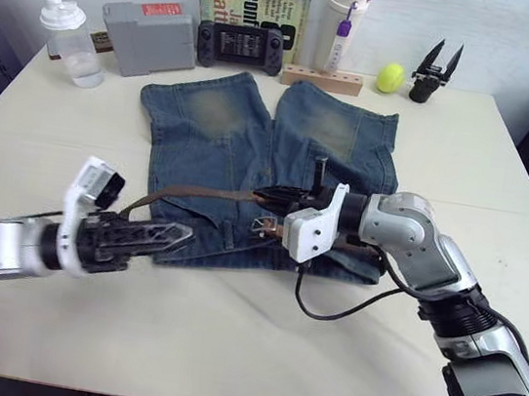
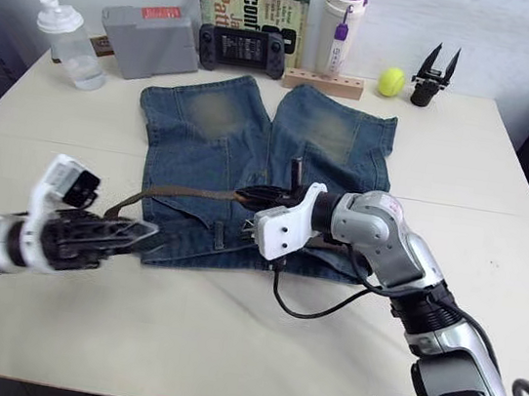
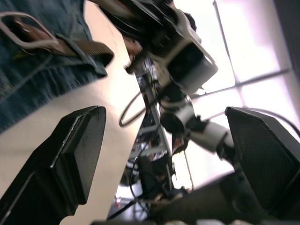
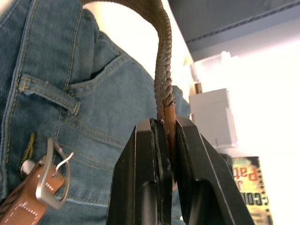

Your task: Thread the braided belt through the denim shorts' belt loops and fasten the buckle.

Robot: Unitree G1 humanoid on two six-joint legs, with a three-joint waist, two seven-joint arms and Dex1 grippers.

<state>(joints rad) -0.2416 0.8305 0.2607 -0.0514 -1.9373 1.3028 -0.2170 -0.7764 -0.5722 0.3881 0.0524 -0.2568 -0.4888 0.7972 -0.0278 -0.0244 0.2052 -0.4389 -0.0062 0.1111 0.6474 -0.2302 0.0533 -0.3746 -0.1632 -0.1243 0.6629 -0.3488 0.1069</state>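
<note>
It looks like a lab or test room: a plain pale surface (image 1: pixel 503 182) against a bare wall, with a spare gripper (image 1: pixel 436 72), a game controller (image 1: pixel 240 46) and a grey box (image 1: pixel 149 38) along the back.

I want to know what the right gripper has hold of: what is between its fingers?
The right gripper is shut on the braided belt, pinched where the weave meets the smooth leather tip. The tip's end is hidden between the fingers. The buckle lies free on the denim shorts.

denim shorts (image 1: pixel 252 147): faded blue, tan-worn patches
braided belt (image 4: pixel 163 70): brown woven
buckle (image 4: pixel 52 176): silver
ball (image 1: pixel 391 77): yellow-green
</note>
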